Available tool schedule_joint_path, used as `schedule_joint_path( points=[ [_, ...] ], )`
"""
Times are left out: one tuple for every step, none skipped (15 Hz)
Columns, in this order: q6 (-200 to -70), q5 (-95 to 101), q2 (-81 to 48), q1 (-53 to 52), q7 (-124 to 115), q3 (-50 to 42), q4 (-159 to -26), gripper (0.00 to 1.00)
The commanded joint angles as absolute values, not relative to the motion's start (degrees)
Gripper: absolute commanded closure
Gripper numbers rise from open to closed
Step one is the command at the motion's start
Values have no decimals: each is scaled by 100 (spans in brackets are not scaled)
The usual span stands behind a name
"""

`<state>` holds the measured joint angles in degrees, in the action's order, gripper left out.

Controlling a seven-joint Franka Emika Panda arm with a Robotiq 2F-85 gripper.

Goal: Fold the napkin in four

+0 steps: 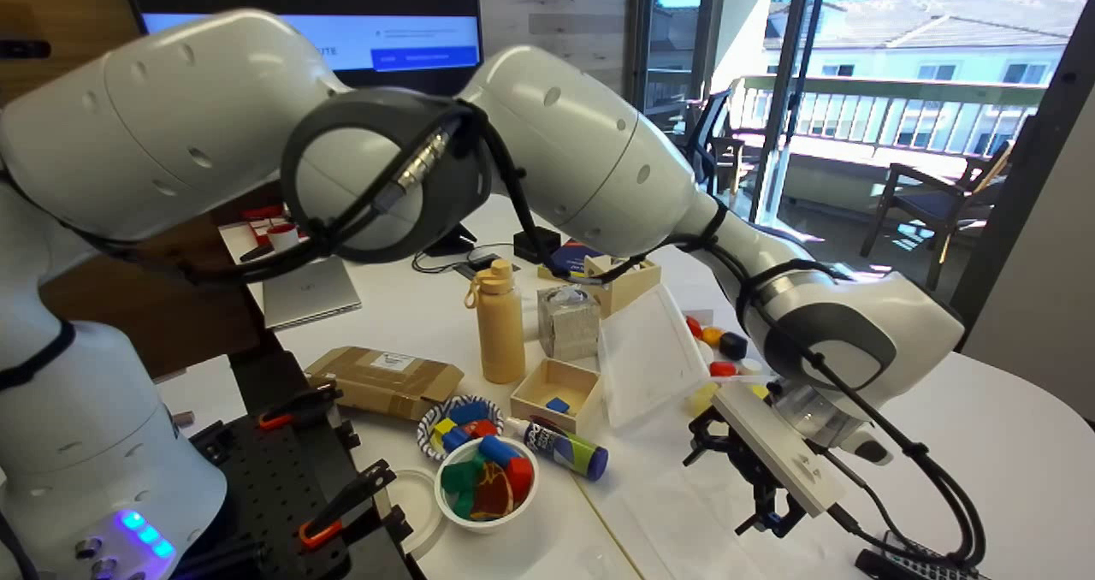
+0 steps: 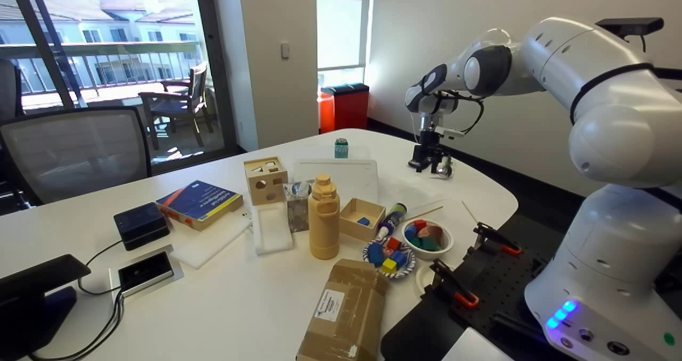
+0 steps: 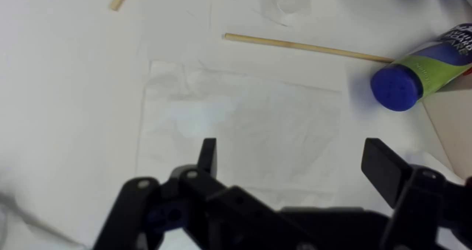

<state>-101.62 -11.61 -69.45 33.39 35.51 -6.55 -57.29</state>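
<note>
The napkin (image 3: 265, 124) is thin and white, and it lies nearly flat on the white table in the wrist view. Its upper and left edges show, with small wrinkles at the upper left corner. A crease or edge crosses it lower down; its lower part is hidden behind my gripper. The napkin shows faintly in an exterior view (image 1: 684, 507). My gripper (image 3: 291, 158) is wide open with nothing between its fingers, above the napkin. It also shows in both exterior views (image 1: 723, 493) (image 2: 430, 169), pointing down over the table.
A blue-capped cleaner bottle (image 3: 424, 73) lies right of the napkin, and a thin wooden stick (image 3: 309, 47) lies above it. A white bowl of blocks (image 1: 449, 511), an open wooden box (image 1: 530, 400) and a leaning white panel (image 1: 650, 353) stand nearby. A dark object (image 1: 932, 559) lies at the edge.
</note>
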Motion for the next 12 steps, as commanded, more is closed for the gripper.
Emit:
schedule_joint_path(
  points=[
    [-9663, -1228, -7780, 3500, 3185, -645, -4327, 0],
    [-9610, -1208, -7908, 3532, 3106, -671, -4144, 0],
    [-9555, -1197, -8065, 3560, 3030, -677, -3933, 0],
    [-9529, -1185, -8195, 3588, 2967, -682, -3762, 0],
    [-9513, -1172, -8325, 3616, 2904, -692, -3593, 0],
    [-9581, -974, -8337, 3716, 2774, -497, -3605, 0],
    [-9582, -926, -8459, 3729, 2703, -488, -3457, 0],
    [-9568, -888, -8558, 3750, 2624, -467, -3338, 0],
    [-9546, -843, -8648, 3781, 2543, -454, -3227, 0],
    [-9545, -809, -8691, 3802, 2487, -432, -3171, 0],
    [-9733, -766, -8444, 3807, 2453, -396, -3623, 0],
    [-9728, -746, -8479, 3822, 2381, -385, -3590, 0]
  ],
)
